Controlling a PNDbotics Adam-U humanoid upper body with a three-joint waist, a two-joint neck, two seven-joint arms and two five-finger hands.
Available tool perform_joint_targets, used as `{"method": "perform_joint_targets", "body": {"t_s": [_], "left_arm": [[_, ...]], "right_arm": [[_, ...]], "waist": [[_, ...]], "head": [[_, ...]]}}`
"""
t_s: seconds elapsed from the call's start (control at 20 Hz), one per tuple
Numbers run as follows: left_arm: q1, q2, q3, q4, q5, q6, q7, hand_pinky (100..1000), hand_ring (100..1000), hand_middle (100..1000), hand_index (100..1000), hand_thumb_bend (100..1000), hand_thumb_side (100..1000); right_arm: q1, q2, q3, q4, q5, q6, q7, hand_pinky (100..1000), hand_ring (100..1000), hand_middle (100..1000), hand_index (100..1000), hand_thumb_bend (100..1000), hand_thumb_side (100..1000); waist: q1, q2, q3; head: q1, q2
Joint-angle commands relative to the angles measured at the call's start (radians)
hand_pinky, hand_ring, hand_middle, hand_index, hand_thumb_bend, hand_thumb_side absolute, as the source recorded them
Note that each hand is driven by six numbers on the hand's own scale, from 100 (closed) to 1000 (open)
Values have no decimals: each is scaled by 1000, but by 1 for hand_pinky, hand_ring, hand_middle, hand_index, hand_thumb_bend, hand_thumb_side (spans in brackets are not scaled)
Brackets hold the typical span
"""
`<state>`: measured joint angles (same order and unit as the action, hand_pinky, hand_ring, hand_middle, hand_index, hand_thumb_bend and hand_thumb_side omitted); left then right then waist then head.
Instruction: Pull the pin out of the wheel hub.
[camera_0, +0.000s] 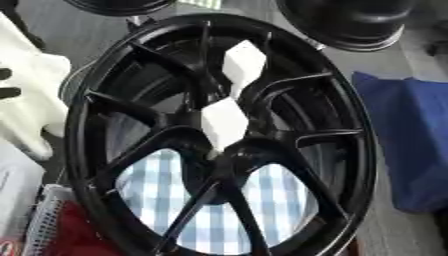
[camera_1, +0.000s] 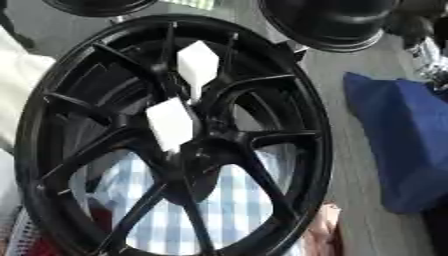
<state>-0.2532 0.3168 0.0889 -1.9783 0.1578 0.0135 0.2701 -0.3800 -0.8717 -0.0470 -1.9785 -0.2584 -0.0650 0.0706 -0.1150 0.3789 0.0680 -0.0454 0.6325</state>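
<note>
A black multi-spoke wheel (camera_0: 219, 135) fills the middle of both views, tilted with its face toward me. A white block-shaped pin (camera_0: 224, 123) sticks out of the hub centre. A second white block (camera_0: 243, 62) of the same kind stands higher up, between the upper spokes. One of my hands shows at the upper right edge of the right view, and nothing touches the white blocks.
Blue-and-white checked cloth (camera_0: 201, 200) shows through the lower spokes. A blue cloth bundle (camera_1: 398, 145) lies at the right. Two more black wheels (camera_0: 350, 20) sit at the top. A large white shape (camera_0: 35, 100) with dark tips crossing it is at the left edge; something red (camera_0: 74, 232) is at the lower left.
</note>
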Motion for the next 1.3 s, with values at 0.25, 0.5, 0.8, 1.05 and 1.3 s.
{"method": "perform_joint_targets", "body": {"t_s": [0.25, 0.5, 0.8, 1.05, 1.3], "left_arm": [[3, 36, -6, -22, -6, 1, -4, 635, 706, 644, 736, 109, 764], [1, 46, -9, -22, -10, 2, -7, 635, 706, 644, 735, 106, 768], [1, 41, -9, -22, -16, 4, -8, 635, 705, 642, 734, 117, 762], [-3, 41, -11, -22, -16, 5, -9, 635, 703, 640, 733, 120, 755], [-19, 43, -18, -22, -6, 5, -14, 635, 703, 639, 733, 119, 760]], "right_arm": [[-114, -196, 56, -21, 73, 14, 120, 874, 788, 659, 762, 100, 234], [-154, -274, 108, -21, 128, -43, 193, 878, 802, 690, 779, 100, 198], [-197, -301, 165, -21, 204, -94, 244, 877, 806, 703, 778, 100, 207], [-233, -301, 205, -21, 238, -92, 283, 881, 823, 730, 797, 100, 237], [-298, -282, 254, -21, 288, -98, 374, 891, 849, 756, 824, 100, 248]], "waist": [[-1, -30, 22], [-18, -20, 50], [-29, -11, 82], [-33, -9, 95], [-42, -5, 121]], "head": [[-23, 4], [-46, -3], [-70, 13], [-83, 13], [-112, 7]]}}
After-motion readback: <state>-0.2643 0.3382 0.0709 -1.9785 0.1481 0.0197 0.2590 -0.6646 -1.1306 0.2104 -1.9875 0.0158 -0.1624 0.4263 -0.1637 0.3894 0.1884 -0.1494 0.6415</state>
